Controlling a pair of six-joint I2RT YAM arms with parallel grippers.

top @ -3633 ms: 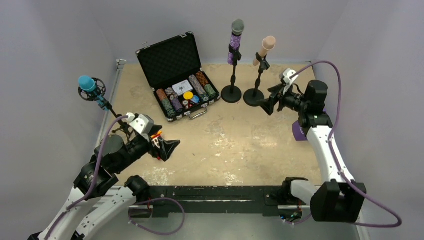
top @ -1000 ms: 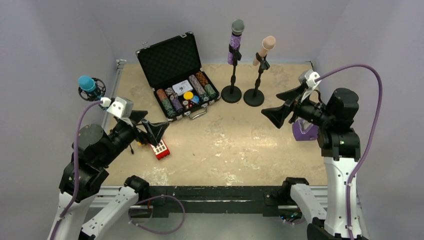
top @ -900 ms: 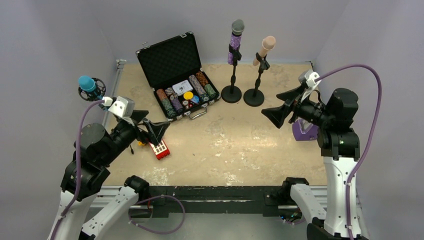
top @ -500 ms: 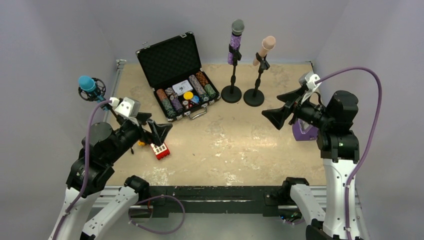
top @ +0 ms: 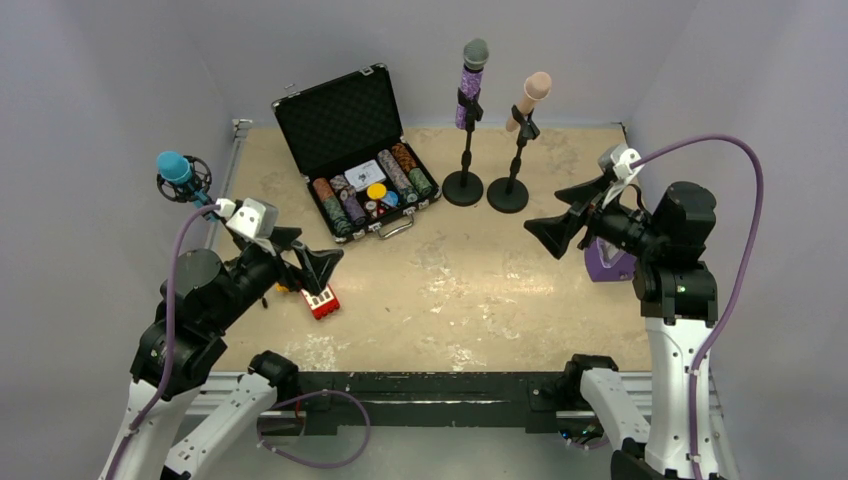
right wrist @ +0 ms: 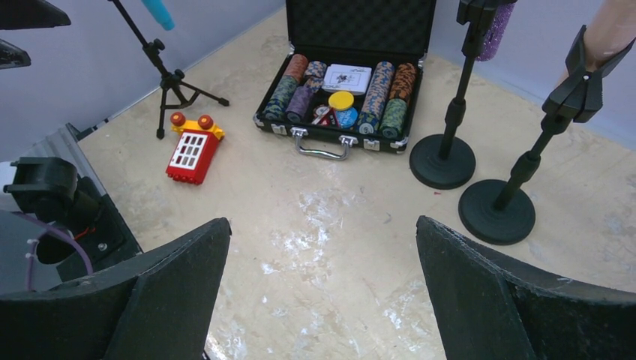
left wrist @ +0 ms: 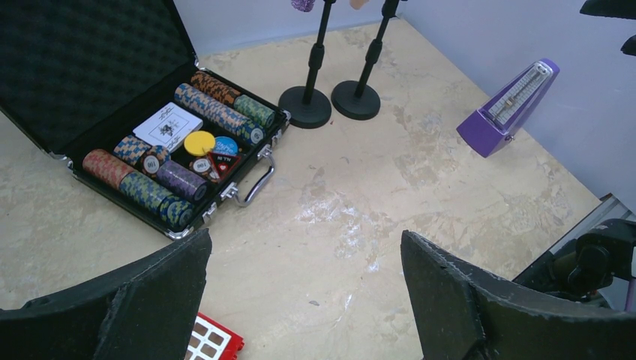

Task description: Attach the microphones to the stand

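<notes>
Microphones (top: 470,85): purple, peach clipped in stands (top: 463,187) at counter (top: 450,290) back; blue on tripod (right wrist: 166,75) far left, apparently seated. Left gripper (top: 312,255), right gripper (top: 545,208) spread, empty. Attaching looks done; next: pull both back clear.

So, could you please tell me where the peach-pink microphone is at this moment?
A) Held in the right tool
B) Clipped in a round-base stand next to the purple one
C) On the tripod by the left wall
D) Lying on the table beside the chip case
B: the peach-pink microphone sits tilted in the clip of a round-base stand, just right of the purple microphone on its own stand.
</notes>
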